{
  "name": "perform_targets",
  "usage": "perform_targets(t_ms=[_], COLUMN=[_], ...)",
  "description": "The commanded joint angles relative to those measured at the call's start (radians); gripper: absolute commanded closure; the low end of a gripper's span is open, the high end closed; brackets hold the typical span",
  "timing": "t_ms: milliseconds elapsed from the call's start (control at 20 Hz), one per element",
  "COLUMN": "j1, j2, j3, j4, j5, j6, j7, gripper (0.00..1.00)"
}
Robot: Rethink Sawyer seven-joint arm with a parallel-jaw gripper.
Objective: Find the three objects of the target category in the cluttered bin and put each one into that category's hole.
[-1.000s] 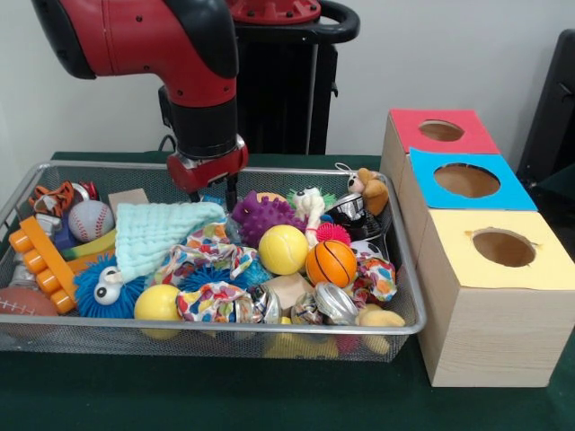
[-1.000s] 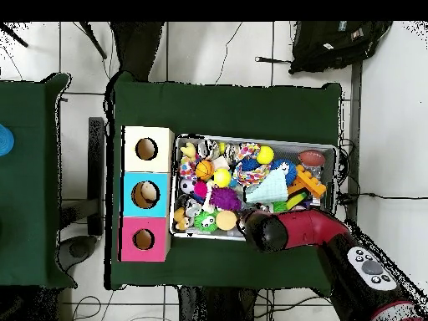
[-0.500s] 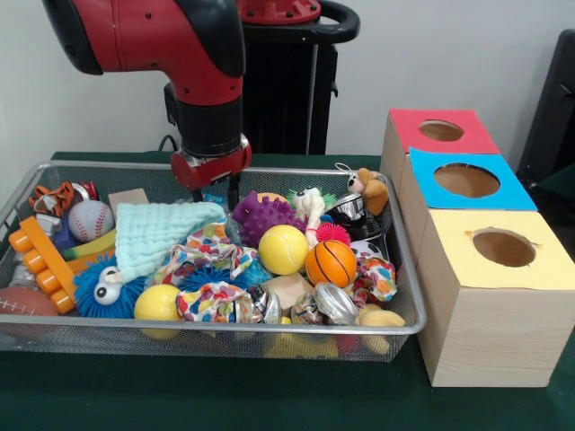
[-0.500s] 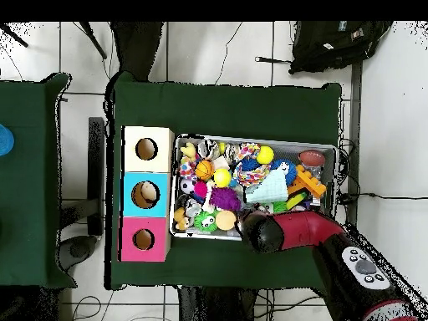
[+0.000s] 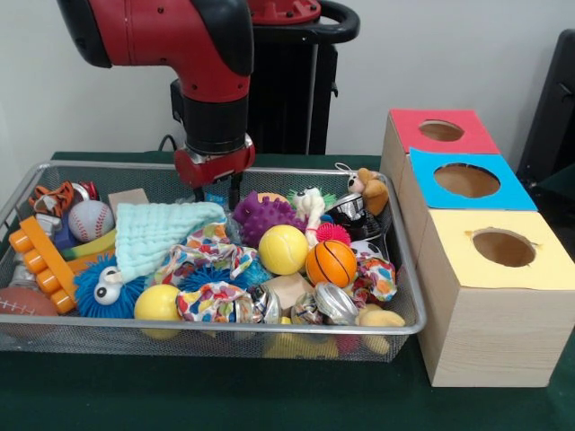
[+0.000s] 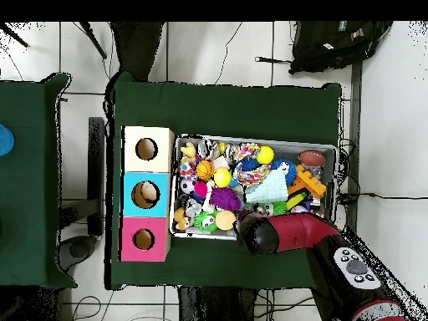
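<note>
A wire mesh bin (image 5: 269,329) holds a heap of toys. Among them are a yellow ball (image 5: 283,249), a small basketball (image 5: 331,263), a baseball (image 5: 91,220), a second yellow ball (image 5: 158,303), a purple spiky ball (image 5: 265,215) and a pale green cloth (image 5: 162,231). My gripper (image 5: 216,193) hangs at the bin's back rim, just above the cloth's far edge and left of the purple spiky ball. Its two fingers stand apart, open, holding nothing. In the overhead view the arm's end (image 6: 259,234) covers the gripper beside the bin (image 6: 255,139).
Three wooden boxes with round holes stand beside the bin: red top (image 5: 440,131), blue top (image 5: 465,180), yellow top (image 5: 503,248). A blue googly-eyed toy (image 5: 106,285), orange block (image 5: 40,257), football (image 5: 18,301) and patterned fabric rings (image 5: 211,301) fill the bin. A black bag (image 6: 338,42) lies on the floor.
The arm has drifted a little to the right and slightly up in the front view, along the bin's back rim. No toy has moved.
</note>
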Motion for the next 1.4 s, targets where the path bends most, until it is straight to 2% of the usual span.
perform_targets(t_ms=[50,300,750,1400], j1=[0.043,0.040,0.033,0.037], j2=[0.122,0.119,0.061,0.015], j3=[-0.010,-0.002,0.009,0.012], j4=[0.013,0.010,0.040,0.062], j5=[0.040,0.070,0.115,0.155], j6=[-0.064,-0.050,-0.003,0.021], j7=[0.223,0.197,0.171,0.171], gripper=[0.00,0.00,0.00,0.00])
